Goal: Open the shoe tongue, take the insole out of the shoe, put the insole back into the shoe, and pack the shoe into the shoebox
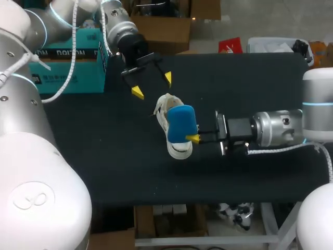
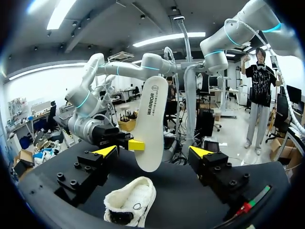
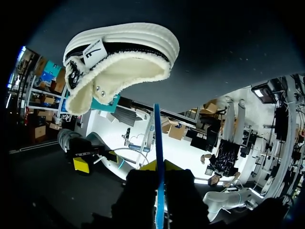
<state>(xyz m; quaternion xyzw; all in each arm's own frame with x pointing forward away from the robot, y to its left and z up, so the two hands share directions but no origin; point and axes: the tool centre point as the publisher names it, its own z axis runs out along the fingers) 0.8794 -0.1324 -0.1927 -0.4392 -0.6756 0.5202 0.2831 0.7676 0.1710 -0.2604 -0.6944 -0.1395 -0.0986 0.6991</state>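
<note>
A white shoe (image 1: 177, 147) lies in the middle of the black table, its fleecy opening (image 3: 125, 71) facing my right wrist camera. My right gripper (image 1: 193, 138) is shut on the insole (image 1: 181, 124), blue on one side and white on the other, and holds it on edge just above the shoe. Seen edge-on, the insole (image 3: 158, 157) is pinched between the right fingers. My left gripper (image 1: 152, 85) hangs open behind the shoe, with the shoe (image 2: 131, 202) low between its spread tips. A teal shoebox (image 1: 73, 62) stands at the back left.
The black tabletop (image 1: 104, 156) spreads around the shoe toward the front and right edges. The left arm (image 1: 117, 26) passes over the shoebox's right end. My right arm (image 1: 270, 127) lies low across the table's right side.
</note>
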